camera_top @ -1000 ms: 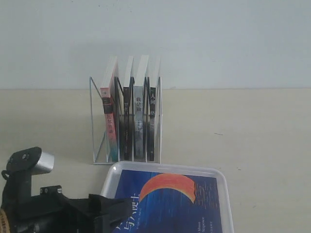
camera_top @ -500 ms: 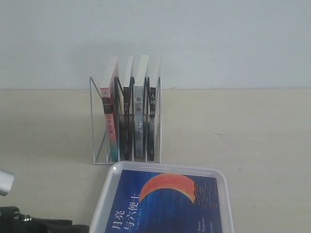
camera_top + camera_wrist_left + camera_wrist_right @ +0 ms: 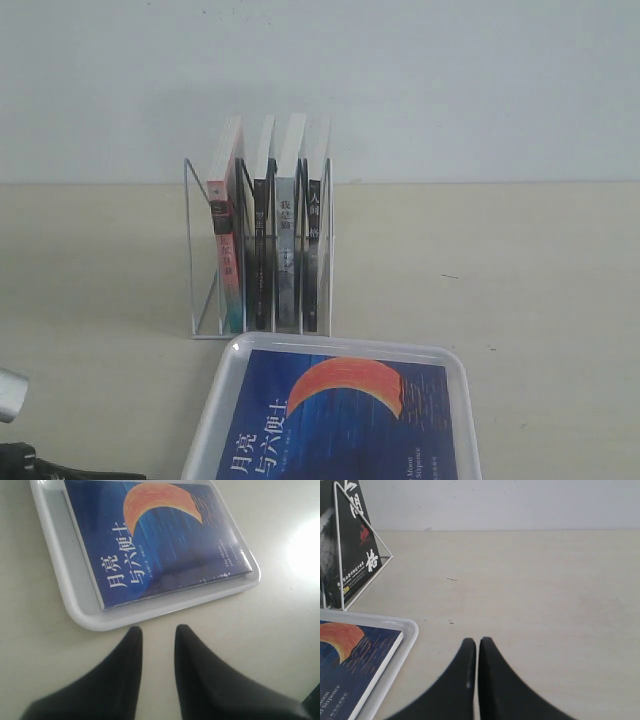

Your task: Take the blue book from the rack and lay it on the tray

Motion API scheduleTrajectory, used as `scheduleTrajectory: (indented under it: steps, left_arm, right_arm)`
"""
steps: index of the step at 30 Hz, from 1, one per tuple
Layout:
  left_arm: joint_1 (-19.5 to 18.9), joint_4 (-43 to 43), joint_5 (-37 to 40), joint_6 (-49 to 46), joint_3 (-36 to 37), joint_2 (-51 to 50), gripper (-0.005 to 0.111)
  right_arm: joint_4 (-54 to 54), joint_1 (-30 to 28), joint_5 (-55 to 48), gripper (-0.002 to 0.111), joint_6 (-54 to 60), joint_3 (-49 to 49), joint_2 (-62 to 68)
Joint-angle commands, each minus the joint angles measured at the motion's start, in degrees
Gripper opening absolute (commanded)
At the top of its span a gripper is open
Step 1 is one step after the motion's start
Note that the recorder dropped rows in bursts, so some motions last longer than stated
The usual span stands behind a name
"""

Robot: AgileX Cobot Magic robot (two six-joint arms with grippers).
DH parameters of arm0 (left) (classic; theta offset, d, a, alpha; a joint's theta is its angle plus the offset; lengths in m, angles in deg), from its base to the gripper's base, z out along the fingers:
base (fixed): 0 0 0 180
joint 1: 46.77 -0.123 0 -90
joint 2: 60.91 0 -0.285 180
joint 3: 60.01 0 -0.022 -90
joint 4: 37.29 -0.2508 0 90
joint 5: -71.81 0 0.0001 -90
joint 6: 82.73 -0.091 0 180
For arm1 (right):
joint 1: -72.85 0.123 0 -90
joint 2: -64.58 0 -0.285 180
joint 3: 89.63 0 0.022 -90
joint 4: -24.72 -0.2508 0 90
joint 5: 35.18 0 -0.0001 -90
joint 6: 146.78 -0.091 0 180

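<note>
The blue book (image 3: 340, 425) with its orange-red crescent lies flat, cover up, in the white tray (image 3: 222, 395) at the front of the table. The left wrist view shows the same blue book (image 3: 160, 535) inside the tray (image 3: 75, 607). My left gripper (image 3: 159, 630) hangs open just outside the tray's rim, nothing between its fingers. My right gripper (image 3: 478, 641) is shut and empty above bare table, beside the tray's corner (image 3: 410, 630). The white wire rack (image 3: 200, 255) stands behind the tray and holds several upright books.
In the rack stand a pink-and-teal book (image 3: 225, 250), a grey-spined book (image 3: 286, 250) and dark-spined ones. A pale wall rises behind the table. Part of the left arm (image 3: 10, 395) shows at the bottom left of the exterior view.
The left arm has drawn back down and left, nearly out of the exterior view. The book and tray have not moved.
</note>
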Motion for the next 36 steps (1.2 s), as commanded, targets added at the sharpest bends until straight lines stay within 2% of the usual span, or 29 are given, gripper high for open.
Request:
scheduleTrajectory:
  steps: [1, 7, 8, 11, 13, 17, 21, 26, 29, 36]
  left_arm:
    - [-0.1, -0.2, -0.1, -0.3, 0.2, 0.4, 0.022]
    - [-0.1, 0.1, 0.0, -0.2, 0.2, 0.4, 0.022]
    - [-0.2, 0.1, 0.3, -0.2, 0.2, 0.5, 0.02]
    - [-1.6, -0.7, 0.6, -2.2, 0.2, 2.3, 0.004]
    - [-3.2, -1.9, 1.6, -2.5, 0.2, 4.4, 0.004]
    - [-7.9, -3.2, 6.2, -2.5, 0.2, 10.3, 0.004]
    - [-15.7, -3.2, 8.2, -2.5, 0.2, 18.6, 0.004]
    - [-24.8, 1.6, 11.4, -0.9, 0.2, 31.4, 0.004]
    - [-27.5, 1.6, 13.9, -1.8, 0.2, 39.0, 0.004]
    - [-32.7, 1.6, 13.6, -15.7, 3.3, 50.9, 0.004]
  right_arm:
    - [0.4, -0.2, 0.6, 0.001, 0.1, 0.0, -0.3]
    - [0.4, -0.2, 0.6, 0.001, 0.1, 0.0, -0.3]
    - [0.4, -0.2, 0.6, 0.001, 0.1, 0.0, -0.3]
    - [0.4, -0.2, 0.6, 0.001, 0.1, 0.0, -0.3]
    - [0.4, -0.2, 0.6, 0.001, 0.1, 0.0, -0.3]
    - [0.4, -0.2, 0.6, 0.001, 0.1, 0.0, -0.3]
    - [0.4, -0.2, 0.6, 0.001, 0.1, 0.0, -0.3]
    - [0.4, -0.2, 0.6, 0.001, 0.1, 0.0, -0.3]
    - [0.4, -0.2, 0.6, 0.001, 0.1, 0.0, -0.3]
    - [0.4, -0.2, 0.6, 0.001, 0.1, 0.0, -0.3]
